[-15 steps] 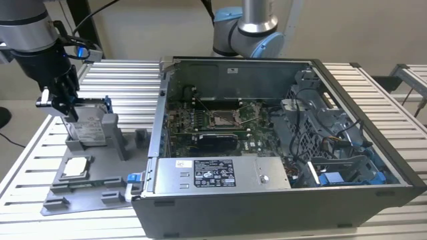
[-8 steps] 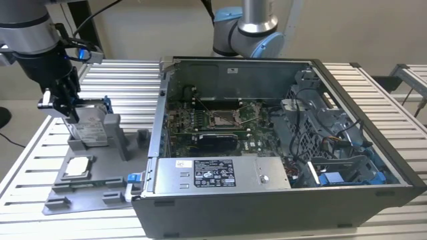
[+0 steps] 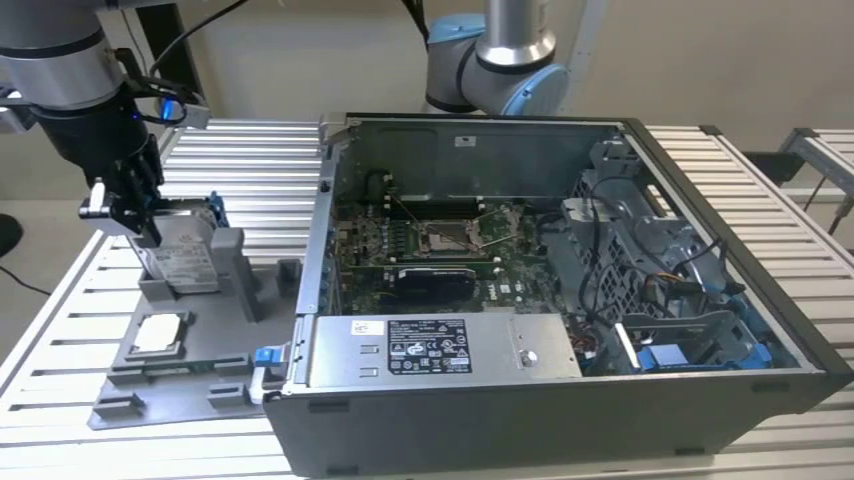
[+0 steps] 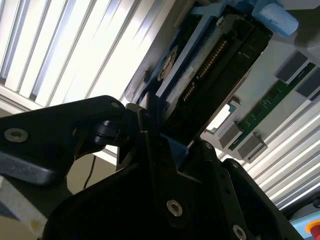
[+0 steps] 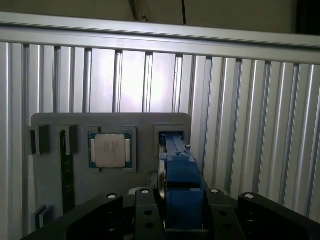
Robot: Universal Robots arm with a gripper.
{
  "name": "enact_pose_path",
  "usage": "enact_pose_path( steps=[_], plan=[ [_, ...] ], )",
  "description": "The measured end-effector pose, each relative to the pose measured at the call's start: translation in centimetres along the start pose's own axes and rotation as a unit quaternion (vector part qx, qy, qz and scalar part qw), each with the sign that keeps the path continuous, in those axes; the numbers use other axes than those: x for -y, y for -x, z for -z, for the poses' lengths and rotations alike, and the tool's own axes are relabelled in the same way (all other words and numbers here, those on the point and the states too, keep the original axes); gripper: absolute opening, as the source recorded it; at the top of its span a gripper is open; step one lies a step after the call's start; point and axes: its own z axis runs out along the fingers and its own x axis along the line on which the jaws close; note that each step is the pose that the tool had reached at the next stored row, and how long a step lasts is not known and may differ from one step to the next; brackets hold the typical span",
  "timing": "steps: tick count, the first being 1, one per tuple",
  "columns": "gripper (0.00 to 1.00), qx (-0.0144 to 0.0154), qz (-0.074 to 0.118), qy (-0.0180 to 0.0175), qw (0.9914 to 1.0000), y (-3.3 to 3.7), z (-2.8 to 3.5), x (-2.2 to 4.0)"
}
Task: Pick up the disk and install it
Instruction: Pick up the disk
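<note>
The gripper [image 5: 183,202] pinches the upright disk [image 5: 181,175] between its jaws

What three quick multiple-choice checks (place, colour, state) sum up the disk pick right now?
1. Where is the disk relative to the computer case?
A) inside it
B) outside it, upright in the grey holder
C) lying on top of it

2. What colour is the disk's carrier?
A) red
B) blue
C) yellow

3. What state is the gripper in?
A) fingers open, away from the disk
B) fingers closed on the carrier
C) fingers closed on nothing

Answers:
1. B. In the exterior view, it stands in the holder left of the case.
2. B. The first wrist view shows a blue frame.
3. B. In both wrist views, the fingers press the carrier from both sides.
</note>
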Motion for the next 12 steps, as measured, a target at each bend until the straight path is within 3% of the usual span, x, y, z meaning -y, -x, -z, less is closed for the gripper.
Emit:
enact_pose_path(
  steps=[5, 6, 12],
  plan=[
    [0.00, 0.0001, 0.000, -0.0004, 1.00000, 0.00, -0.03, 0.02],
    [1.00, 0.0001, 0.000, -0.0002, 1.00000, 0.00, -0.03, 0.02],
    [1.00, -0.0004, 0.000, 0.0001, 1.00000, 0.02, 0.31, 0.01]
  ],
)
